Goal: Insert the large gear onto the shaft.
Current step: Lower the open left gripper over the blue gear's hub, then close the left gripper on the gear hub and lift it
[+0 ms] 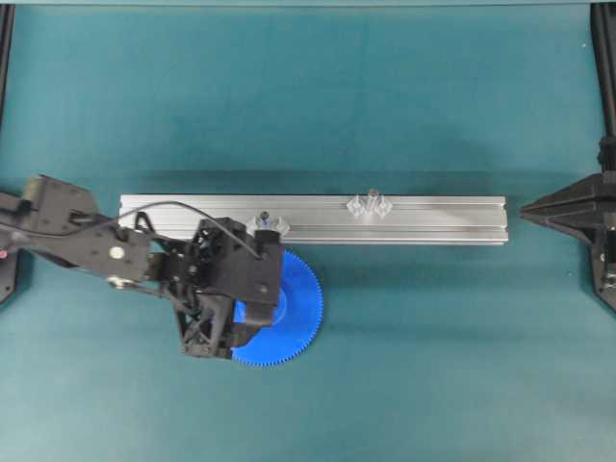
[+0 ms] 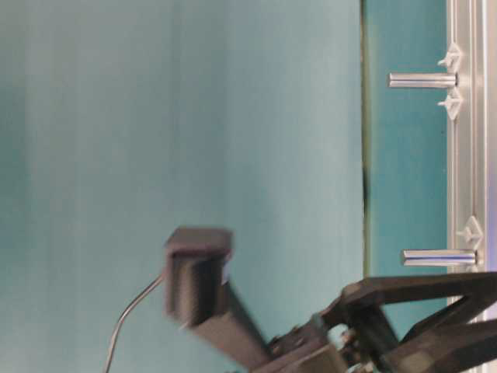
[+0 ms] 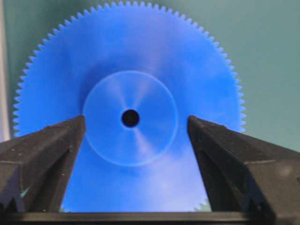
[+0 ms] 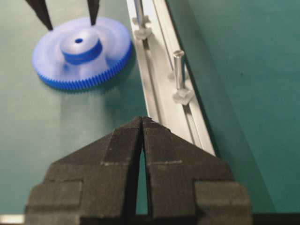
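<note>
Findings: the large gear [image 4: 80,52] lies flat on the green worktop [image 1: 433,366], just in front of the aluminium rail [image 1: 433,219] and not yet lifted. The left gripper [image 3: 136,124] hangs directly above it with its jaws spread wide to either side of the raised hub [image 3: 130,118]; nothing is in its grasp. The right gripper [image 4: 143,123] is parked at the right end of the rail, jaws pressed together and empty.

Two upright pins stand on the rail. Which is the taller cannot be settled from these views; the shaft [image 1: 372,197] is taken to be the one nearer the rail's middle, well apart from the gear. The other pin [image 1: 264,218] stands just beside the gear.

Risks:
- A hub that is smooth and round could slip or tilt under an off-centre closing of the jaws.
- The centre hole [image 3: 130,117] is small, so slight misalignment at the shaft would jam the gear or bend the pin.
- The neighbouring pin is close enough to be mistaken for the target, or struck during the lift.
- The gear's rim could catch the rail edge in transit.

Markings: no brand, label or legible writing appears on any item.
</note>
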`<state>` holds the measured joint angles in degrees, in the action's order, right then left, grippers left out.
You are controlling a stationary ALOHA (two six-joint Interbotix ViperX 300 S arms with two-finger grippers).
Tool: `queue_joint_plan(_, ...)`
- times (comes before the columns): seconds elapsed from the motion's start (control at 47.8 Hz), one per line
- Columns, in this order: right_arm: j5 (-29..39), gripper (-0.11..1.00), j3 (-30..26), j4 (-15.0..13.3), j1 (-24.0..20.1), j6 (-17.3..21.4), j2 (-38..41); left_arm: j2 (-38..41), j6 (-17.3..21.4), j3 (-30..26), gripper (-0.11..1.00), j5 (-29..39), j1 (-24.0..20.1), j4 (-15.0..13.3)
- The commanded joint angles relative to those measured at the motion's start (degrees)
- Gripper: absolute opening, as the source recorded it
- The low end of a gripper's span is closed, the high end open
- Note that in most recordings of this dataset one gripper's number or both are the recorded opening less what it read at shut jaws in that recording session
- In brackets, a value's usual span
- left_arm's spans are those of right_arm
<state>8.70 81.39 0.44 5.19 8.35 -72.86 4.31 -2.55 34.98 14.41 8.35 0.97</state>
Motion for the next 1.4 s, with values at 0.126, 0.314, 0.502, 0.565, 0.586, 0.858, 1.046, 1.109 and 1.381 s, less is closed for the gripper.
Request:
queue_joint_plan(0.126, -0.4, 0.10, -0.6, 0.0, 0.2, 0.5, 0.4, 1.8, -0.4, -3.8, 0.91, 3.1, 0.1, 0.2)
queue_joint_plan(0.314, -0.5, 0.10, -0.6, 0.0, 0.1, 0.5, 0.4, 2.9, -0.4, -5.4, 0.91, 4.1, 0.1, 0.2)
queue_joint_plan(0.502, -0.5, 0.10, -0.6, 0.0, 0.1, 0.5, 0.4, 4.1, -0.4, -5.8, 0.91, 7.8, 0.0, 0.2)
queue_joint_plan(0.565, -0.4, 0.10, -0.6, 0.0, 0.1, 0.5, 0.4, 4.1, -0.4, -5.8, 0.91, 8.5, -0.1, 0.2)
queue_joint_plan(0.586, -0.4, 0.10, -0.6, 0.0, 0.2, 0.5, 0.4, 4.1, -0.4, -5.8, 0.91, 8.6, -0.3, 0.2)
queue_joint_plan(0.858, -0.6, 0.10, -0.6, 0.0, 0.1, 0.5, 0.4, 4.4, -0.3, -5.9, 0.91, 9.0, -2.0, 0.2)
queue_joint_plan(1.046, -0.6, 0.10, -0.6, 0.0, 0.1, 0.5, 0.4, 5.4, -0.3, -6.2, 0.91, 10.2, -2.2, 0.3)
queue_joint_plan(1.109, -0.6, 0.10, -0.7, 0.0, 0.1, 0.5, 0.4, 5.8, -0.3, -6.5, 0.91, 11.2, -2.2, 0.3)
queue_joint_plan(1.381, -0.8, 0.10, -0.4, 0.0, 0.2, 0.6, 0.4, 6.2, 2.2, -7.0, 0.91, 15.2, -2.2, 0.3)
